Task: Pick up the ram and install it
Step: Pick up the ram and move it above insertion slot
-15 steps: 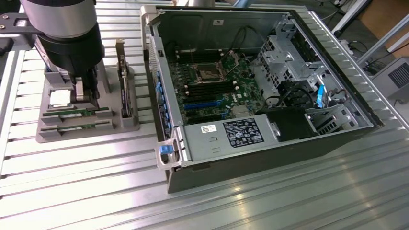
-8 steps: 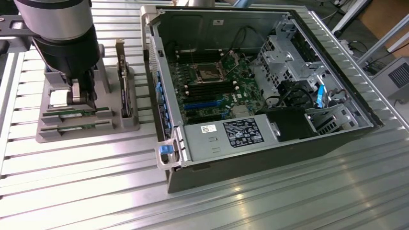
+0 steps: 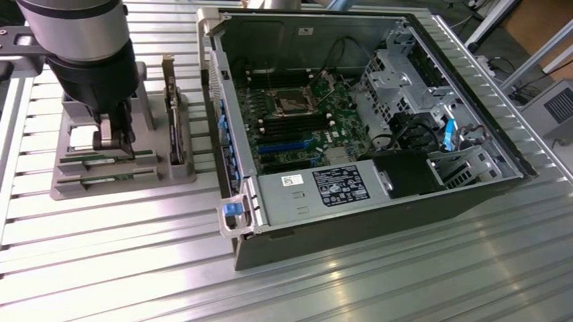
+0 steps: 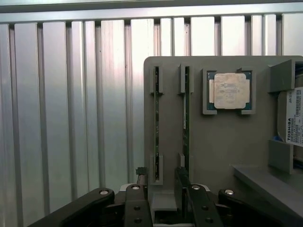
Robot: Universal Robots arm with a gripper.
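Hovering low over the grey holder [image 3: 152,173], the gripper [image 3: 115,142] has its jaws about half open and holds nothing. The ram [image 4: 156,127] stands on edge in a holder slot, in line with the gap between the fingers [image 4: 137,198]. A second stick [image 4: 186,127] sits in the parallel slot beside it. The processor chip [image 4: 230,91] lies in its own pocket. The open computer case [image 3: 358,121] is on the exterior view's right.

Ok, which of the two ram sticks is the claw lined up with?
The ram stick nearest the edge of the holder, farther from the processor chip: the open claw straddles its line, while the other stick sits off to one side.
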